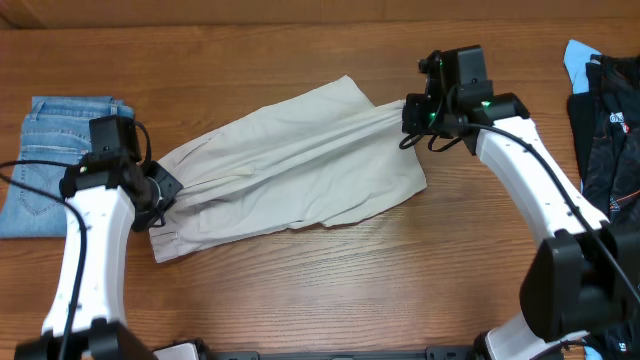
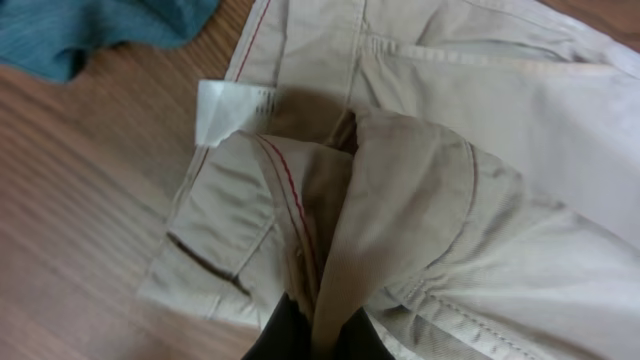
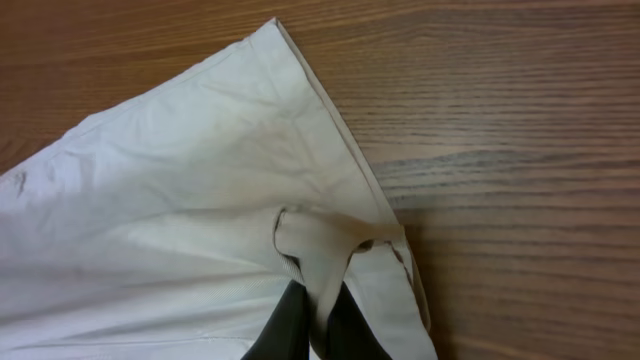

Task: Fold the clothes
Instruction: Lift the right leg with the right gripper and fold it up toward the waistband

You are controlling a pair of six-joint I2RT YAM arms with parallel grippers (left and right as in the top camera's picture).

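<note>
Left tool [image 1: 163,192]: closed on a pinch of the waistband [image 2: 420,210] at the left end of the shorts [image 1: 290,160], near the white label [image 2: 232,112].

Shorts: lying diagonally across the tabletop [image 1: 330,300], drawn out between both tools, with the folded jeans [image 1: 50,165] close by on the left.

Handling, as judged: light, soft, limp cotton that is liable to sag and crease rather than slip. The soundest holds are the thick seamed waistband and the leg hem corners.

Appearance: pale khaki, rumpled, red stitching inside, faint marks.

Right tool [image 1: 408,118]: closed on a tuck of leg hem.
</note>
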